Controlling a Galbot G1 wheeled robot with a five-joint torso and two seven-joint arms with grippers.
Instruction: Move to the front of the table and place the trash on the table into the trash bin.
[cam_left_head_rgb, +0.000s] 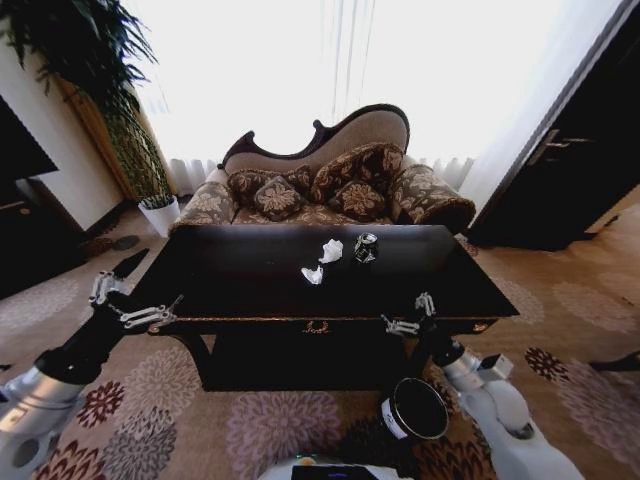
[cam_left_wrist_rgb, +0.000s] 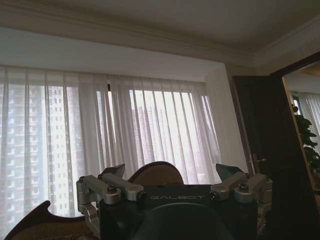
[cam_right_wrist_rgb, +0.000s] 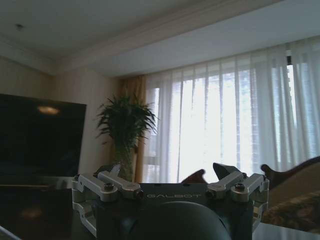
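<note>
On my head view the trash sits near the middle of the table (cam_left_head_rgb: 250, 275), toward its far edge: two crumpled white paper scraps, one (cam_left_head_rgb: 331, 250) just behind the other (cam_left_head_rgb: 313, 274), and a crushed dark metal can (cam_left_head_rgb: 365, 247) just to their right. I cannot pick out any bottle.

The table is directly ahead of me, glossy black top, gold ornament on the front apron. The trash bin (cam_left_head_rgb: 416, 409) stands on the patterned carpet (cam_left_head_rgb: 270, 425) below the table's front edge, on my right, near the right arm's base, opening facing up.

Left gripper (cam_left_head_rgb: 131, 292) hangs off the table's front left corner, fingers spread wide, nothing between them. Left wrist view confirms it: both fingertips (cam_left_wrist_rgb: 116, 173) well apart, sheer curtains (cam_left_wrist_rgb: 150, 130) beyond.

Right gripper (cam_left_head_rgb: 410, 314) is at the front edge, right of centre, above the bin. Also spread wide and empty; right wrist view shows the gap, a potted plant (cam_right_wrist_rgb: 125, 122) and a dark screen (cam_right_wrist_rgb: 40, 135) behind.

A patterned sofa (cam_left_head_rgb: 330, 190) with cushions stands beyond the table.
</note>
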